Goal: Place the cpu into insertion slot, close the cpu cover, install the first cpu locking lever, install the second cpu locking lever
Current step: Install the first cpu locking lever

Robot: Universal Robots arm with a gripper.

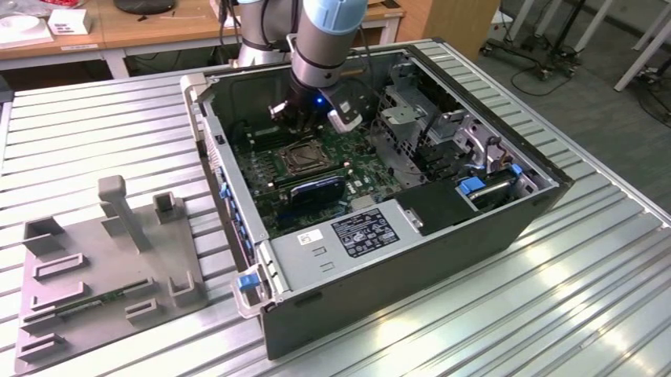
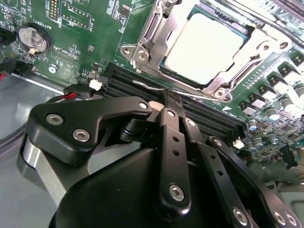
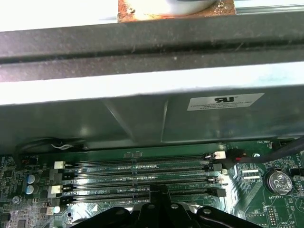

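Note:
The cpu point(image 2: 209, 47) lies in the insertion slot point(image 1: 304, 158) on the green board, its silvery top glaring bright. The cpu cover point(image 2: 153, 29) is down around it, framing the chip through its cut-out. A thin lever rod point(image 2: 240, 70) runs along the frame's edge toward the memory slots. My gripper point(image 2: 169, 96) is shut with nothing held, its black fingertips point(image 3: 159, 191) together just over the long memory slots point(image 3: 137, 175), a short way from the socket. In the exterior view the gripper point(image 1: 303, 126) reaches down into the open computer case just behind the socket.
The case walls point(image 1: 220, 157) box in the board. A drive cage and cables point(image 1: 419, 133) stand at the exterior view's right of the socket. A coin battery point(image 2: 34, 39) sits on the board. A grey fixture point(image 1: 110, 259) lies on the slatted table outside.

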